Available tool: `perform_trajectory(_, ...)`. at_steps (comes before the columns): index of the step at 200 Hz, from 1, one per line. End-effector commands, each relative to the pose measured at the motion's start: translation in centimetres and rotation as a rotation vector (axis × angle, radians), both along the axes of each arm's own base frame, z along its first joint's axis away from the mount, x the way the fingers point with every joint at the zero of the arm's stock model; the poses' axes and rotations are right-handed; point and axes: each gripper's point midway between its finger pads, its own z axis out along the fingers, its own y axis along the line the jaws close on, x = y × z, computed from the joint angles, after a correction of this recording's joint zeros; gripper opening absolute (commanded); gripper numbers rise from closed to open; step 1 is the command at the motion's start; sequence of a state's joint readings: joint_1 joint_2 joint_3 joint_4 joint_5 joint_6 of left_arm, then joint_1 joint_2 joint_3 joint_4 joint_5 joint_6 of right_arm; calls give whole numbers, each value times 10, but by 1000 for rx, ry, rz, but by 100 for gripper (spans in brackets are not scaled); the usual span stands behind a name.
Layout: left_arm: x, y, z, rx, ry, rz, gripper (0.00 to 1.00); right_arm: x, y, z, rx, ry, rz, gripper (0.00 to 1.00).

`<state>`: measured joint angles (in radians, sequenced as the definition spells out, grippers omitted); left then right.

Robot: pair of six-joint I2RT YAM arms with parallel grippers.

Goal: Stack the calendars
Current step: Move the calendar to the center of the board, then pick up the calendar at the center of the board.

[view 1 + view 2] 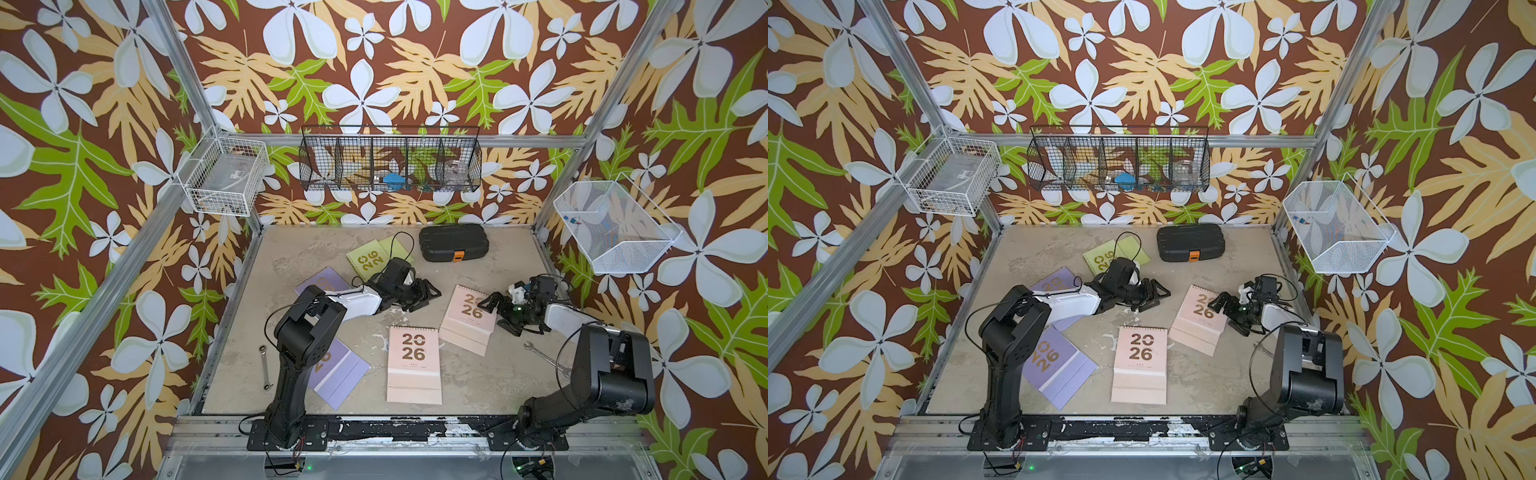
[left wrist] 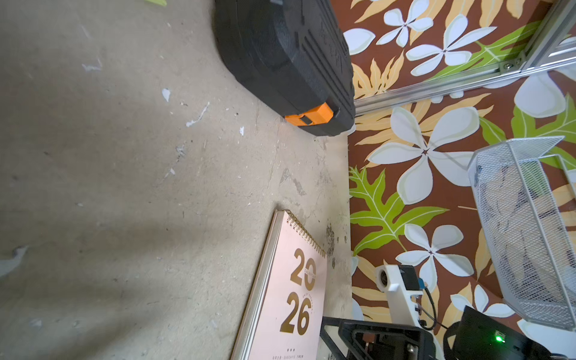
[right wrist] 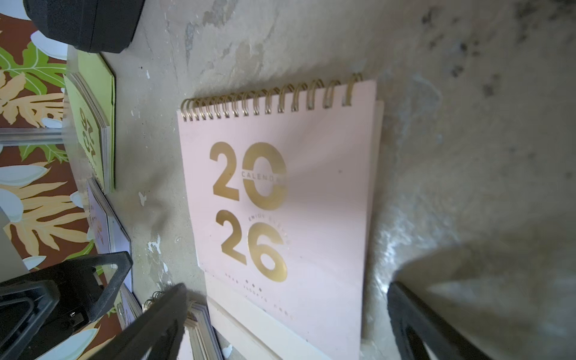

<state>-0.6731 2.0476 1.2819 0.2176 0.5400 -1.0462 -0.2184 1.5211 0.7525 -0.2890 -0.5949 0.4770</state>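
Hovering over the bench [image 1: 457, 386], the left gripper [image 1: 422, 296] is holding its jaws half apart, gripping nothing; the right gripper [image 1: 496, 316] is holding its jaws wide above a pink calendar [image 1: 463, 328] lying flat.

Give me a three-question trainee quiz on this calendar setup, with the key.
1. True or false: the right claw is shut on the black case.
2. Which calendar lies nearest the black case? A lilac, B lime green, C pink.
3. How many pink calendars lie on the table?
Key: 1 false, it stands open beside a pink calendar; 2 B, the lime green calendar; 3 two, the other pink calendar lying nearer the front.
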Motion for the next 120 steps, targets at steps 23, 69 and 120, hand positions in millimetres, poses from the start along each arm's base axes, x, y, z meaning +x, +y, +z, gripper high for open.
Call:
perform_trajectory(23, -4, -10, -7, -16, 9, -25, 44, -22, 0, -8, 8, 45, -24, 100)
perform_trajectory(69, -2, -16, -23, -6, 26, -35, 26, -31, 7, -10, 40, 39, -15, 100)
perform_trajectory(120, 2, -22, -34, -5, 44, -48, 18, -31, 9, -15, 61, 35, -16, 100)
